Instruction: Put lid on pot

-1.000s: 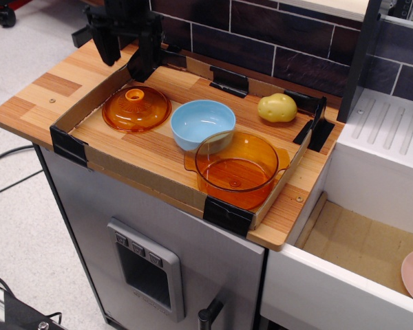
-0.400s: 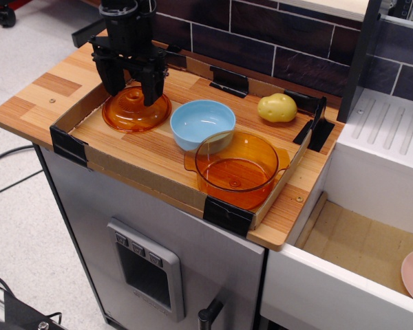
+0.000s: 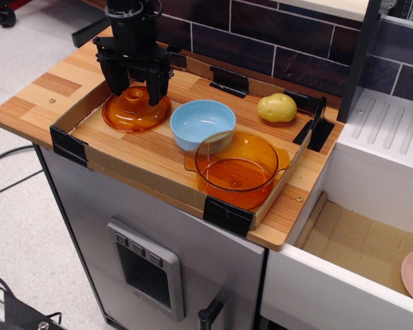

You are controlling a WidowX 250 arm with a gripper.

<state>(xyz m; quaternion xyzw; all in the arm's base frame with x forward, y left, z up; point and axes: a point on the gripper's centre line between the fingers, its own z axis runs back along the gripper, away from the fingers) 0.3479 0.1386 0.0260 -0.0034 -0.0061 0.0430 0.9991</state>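
The lid (image 3: 134, 113) is transparent orange with a small knob and lies flat at the left end of the wooden tray (image 3: 151, 155). My black gripper (image 3: 135, 91) stands straight over it, open, with one finger (image 3: 115, 81) left of the knob and the other to its right. The fingertips are down at about the knob's height and hold nothing. The pot (image 3: 237, 169) is transparent orange with side handles. It stands open at the tray's front right, apart from the gripper.
A light blue bowl (image 3: 202, 124) sits between lid and pot, touching the pot's rim. A yellow potato (image 3: 277, 108) lies at the back right. The tray has low cardboard walls with black corner clips. A white sink (image 3: 372, 227) holding a pink plate is to the right.
My gripper came down from behind the tray's back left corner onto the lid and now straddles its knob, open. The lid, pot and bowl have not moved.
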